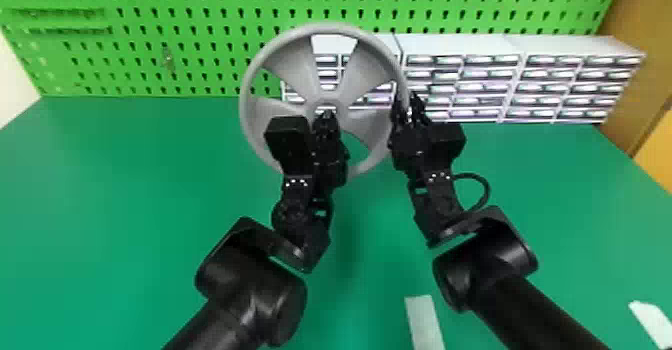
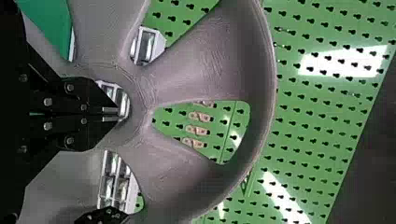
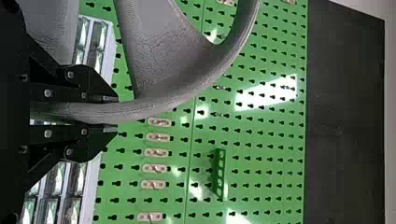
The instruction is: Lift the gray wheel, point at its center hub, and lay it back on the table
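In the head view the gray wheel (image 1: 295, 44) is held up above the table (image 1: 125, 199), its face toward the camera. My right gripper (image 1: 409, 111) is shut on the wheel's right rim; in the right wrist view the rim (image 3: 154, 108) runs between the fingers of that gripper (image 3: 116, 114). My left gripper (image 1: 327, 116) is at the center hub, just below its opening. In the left wrist view the shut fingertips of my left gripper (image 2: 117, 114) overlap the hub (image 2: 140, 93) opening, with nothing between them. Whether they touch the hub I cannot tell.
Behind the wheel stand white drawer cabinets (image 1: 462, 46) and a green pegboard (image 1: 150, 54) at the table's back edge. A white strip (image 1: 424, 324) lies near the front of the table, and another white piece (image 1: 652, 319) lies at the right front.
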You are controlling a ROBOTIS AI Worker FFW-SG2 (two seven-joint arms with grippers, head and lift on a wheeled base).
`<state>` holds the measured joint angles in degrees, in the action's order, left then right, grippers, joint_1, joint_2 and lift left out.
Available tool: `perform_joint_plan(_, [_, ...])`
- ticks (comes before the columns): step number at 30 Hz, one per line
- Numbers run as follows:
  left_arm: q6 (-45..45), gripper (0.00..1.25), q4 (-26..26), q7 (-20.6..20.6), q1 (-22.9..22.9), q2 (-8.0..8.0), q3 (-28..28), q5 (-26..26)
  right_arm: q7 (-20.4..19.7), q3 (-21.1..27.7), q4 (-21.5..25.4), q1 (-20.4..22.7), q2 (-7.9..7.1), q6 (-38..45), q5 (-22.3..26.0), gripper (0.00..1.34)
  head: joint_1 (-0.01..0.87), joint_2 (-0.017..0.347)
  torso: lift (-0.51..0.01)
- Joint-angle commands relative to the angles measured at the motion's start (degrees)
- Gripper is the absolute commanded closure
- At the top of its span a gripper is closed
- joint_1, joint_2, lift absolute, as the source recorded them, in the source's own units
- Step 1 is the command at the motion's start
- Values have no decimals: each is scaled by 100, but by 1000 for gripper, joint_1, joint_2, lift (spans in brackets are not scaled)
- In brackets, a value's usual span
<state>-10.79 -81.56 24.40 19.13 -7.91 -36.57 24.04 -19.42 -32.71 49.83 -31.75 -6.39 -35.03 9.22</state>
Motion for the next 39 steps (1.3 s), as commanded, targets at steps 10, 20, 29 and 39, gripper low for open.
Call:
perform_joint_plan(10, [24, 1157, -483, 214, -427, -18, -69, -233, 0, 10, -18, -7, -3, 66, 0, 1289, 692, 48, -96])
perform_joint_plan(20, [156, 1157, -1142, 381, -893, -123, 1, -418, 0, 54, -53, -15, 6, 119, 0, 1289, 692, 48, -96])
perform_joint_plan(29, [191, 1156, -1512, 495, -1016, -264, -95, -374, 0, 72, -88, -51, 41, 145, 0, 1289, 692, 48, -96])
perform_joint_plan(39, [288, 1154, -2162, 592, -1350, -466, 1, -348, 0, 107, -88, -24, 32, 145, 0, 1289, 692, 48, -96])
